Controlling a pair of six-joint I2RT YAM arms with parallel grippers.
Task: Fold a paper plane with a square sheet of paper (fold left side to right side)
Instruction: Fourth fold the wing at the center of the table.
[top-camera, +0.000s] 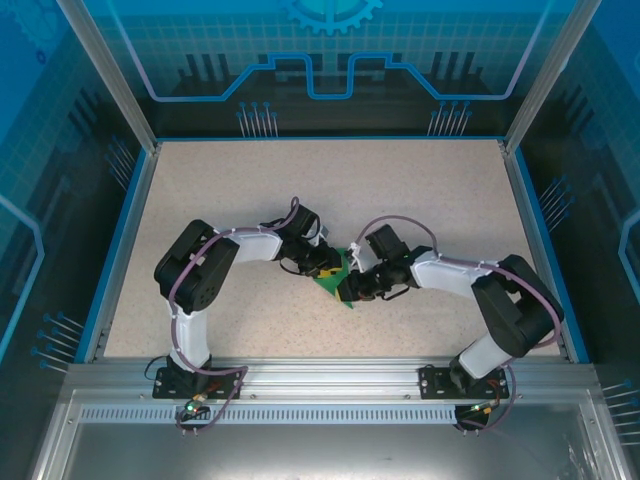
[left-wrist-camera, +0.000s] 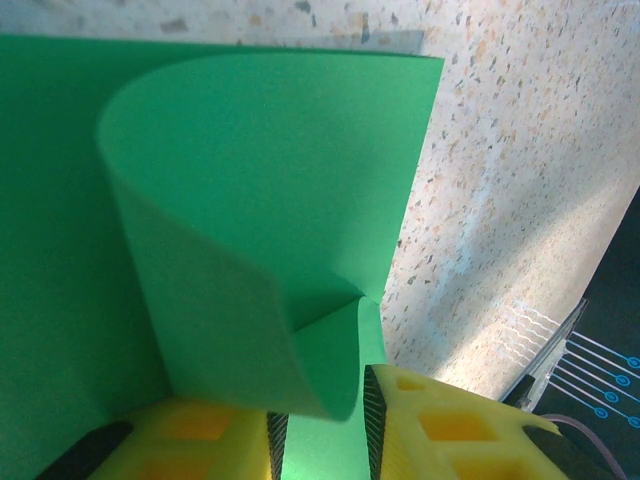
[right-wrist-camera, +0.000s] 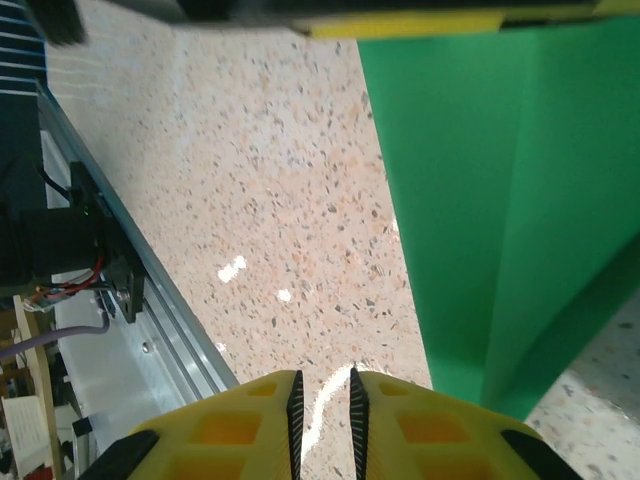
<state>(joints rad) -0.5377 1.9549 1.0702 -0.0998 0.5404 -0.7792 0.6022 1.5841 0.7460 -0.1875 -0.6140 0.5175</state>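
Yellow ribbed plastic fingers (left-wrist-camera: 440, 420) of your left gripper (left-wrist-camera: 318, 400) sat closest to the lens, closed on a flap of the thin, bright green square sheet of paper (left-wrist-camera: 270, 180); that flap rose from the flat part in a smooth, matte curl with one soft crease near the jaws; your right gripper (right-wrist-camera: 322, 385) had its jaws narrowly parted and held nothing, with speckled surface showing through the slit and the sheet just beside it on the right; the paper lay mid-table, between the two grippers; you worked on a beige tabletop (top-camera: 400, 190) flecked with dark and orange specks, slightly glossy under the lights; a blue rim (top-camera: 120, 240) edged it, and a ribbed aluminium rail (top-camera: 330, 375) ran along the near side, carrying both arm bases; translucent blue panels (top-camera: 330, 60) printed with pale circuit lines walled the cell, set between slanted metal posts (top-camera: 105, 70).
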